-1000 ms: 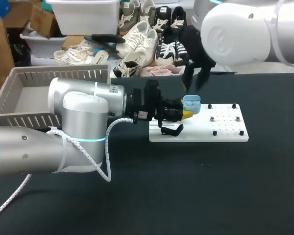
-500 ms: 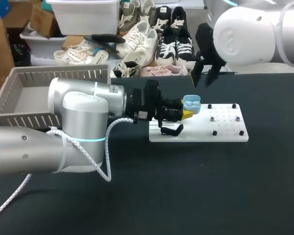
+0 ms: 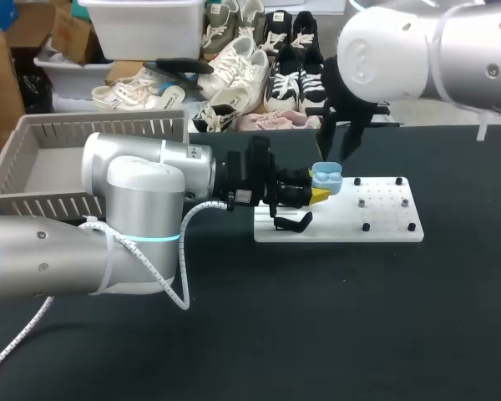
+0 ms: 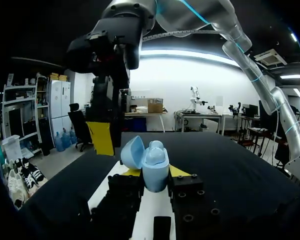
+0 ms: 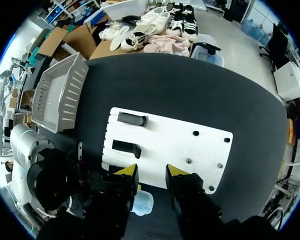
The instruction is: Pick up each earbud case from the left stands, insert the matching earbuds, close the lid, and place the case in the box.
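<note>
Head view, left pincer: the left pincer (image 3: 317, 190) is squeezed tight on the light blue earbud case (image 3: 326, 177). It holds the case up just over the end of the white board (image 3: 384, 224) that is nearer the box.
Head view, right pincer: the right pincer (image 3: 338, 140) hangs above and behind the case and does not touch it. Its fingers are apart and hold nothing.
Head view, box: the grey box (image 3: 108, 127) sits well apart from the board, on the dark worktop (image 3: 317, 317). The part of its inside that shows has no case in it.
Left wrist view, case: the case sits between the two yellow tips, and both press on its sides. Its lid (image 4: 132, 152) stands open, tipped to one side.
Left wrist view, earbuds: a round blue bump pokes up out of the case. I cannot tell if the earbuds are in.
Right wrist view, pincer: the fingers are spread and the board shows in the gap. The case lies under the pincer.
Right wrist view, stands: of the three black stands (image 5: 132, 119) on the board, the two in full view are both bare.
Done, I think: this case is off its stand and held ready.
Left to do, I think: make sure the earbuds are in, shut the lid, and put the case in the box.
</note>
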